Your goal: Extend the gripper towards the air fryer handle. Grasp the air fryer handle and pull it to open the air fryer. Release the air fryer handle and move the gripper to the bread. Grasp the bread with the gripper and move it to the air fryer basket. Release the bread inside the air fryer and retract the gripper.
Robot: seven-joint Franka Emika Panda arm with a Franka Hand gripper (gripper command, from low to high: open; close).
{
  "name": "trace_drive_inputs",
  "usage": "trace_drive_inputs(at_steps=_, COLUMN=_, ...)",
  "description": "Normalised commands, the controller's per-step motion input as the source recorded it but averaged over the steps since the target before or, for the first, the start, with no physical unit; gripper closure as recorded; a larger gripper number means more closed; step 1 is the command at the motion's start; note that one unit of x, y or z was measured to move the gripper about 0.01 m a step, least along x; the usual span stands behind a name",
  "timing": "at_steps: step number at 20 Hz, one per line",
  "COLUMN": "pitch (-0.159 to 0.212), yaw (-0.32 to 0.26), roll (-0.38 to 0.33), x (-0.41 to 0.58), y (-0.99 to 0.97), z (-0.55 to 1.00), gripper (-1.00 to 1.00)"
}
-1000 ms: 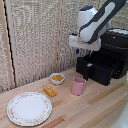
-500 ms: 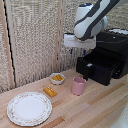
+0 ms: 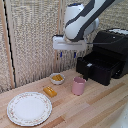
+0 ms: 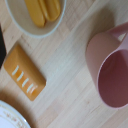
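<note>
One piece of bread (image 3: 49, 91) lies flat on the table between the small bowl (image 3: 57, 78) and the plate (image 3: 29, 108), just beside the pink cup (image 3: 79, 85). My gripper (image 3: 67, 53) hangs above the table, fingers apart and empty. I judge the bread light, firm and smooth, so I'd pinch gently across its short sides

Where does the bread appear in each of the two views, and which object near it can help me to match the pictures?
Exterior view: the bread lies on the wooden table, between the white bowl and the plate, toward the exterior view's left of the pink cup.
Wrist view: the bread lies on the wood, apart from bowl and cup.
Shared landmark: the pink cup.
</note>
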Motion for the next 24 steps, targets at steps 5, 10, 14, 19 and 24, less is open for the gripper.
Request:
trace_drive_inputs(at_steps=5, pitch=0.140, yaw=0.091, roll=0.090, x=0.000, y=0.71, z=0.00, gripper=-1.00)
trace_drive_inputs(at_steps=10, pitch=0.114, yaw=0.123, roll=0.076, x=0.000, y=0.60, z=-0.17, gripper=-1.00)
trace_drive_inputs(at_steps=14, pitch=0.122, yaw=0.175, roll=0.037, x=0.000, y=0.23, z=-0.34, gripper=-1.00)
trace_drive_inputs(at_steps=19, pitch=0.179, yaw=0.223, roll=0.013, x=0.001, y=-0.07, z=-0.30, gripper=-1.00)
trace_drive_inputs(at_steps=24, pitch=0.063, yaw=0.194, roll=0.000, x=0.094, y=-0.20, z=-0.25, gripper=-1.00)
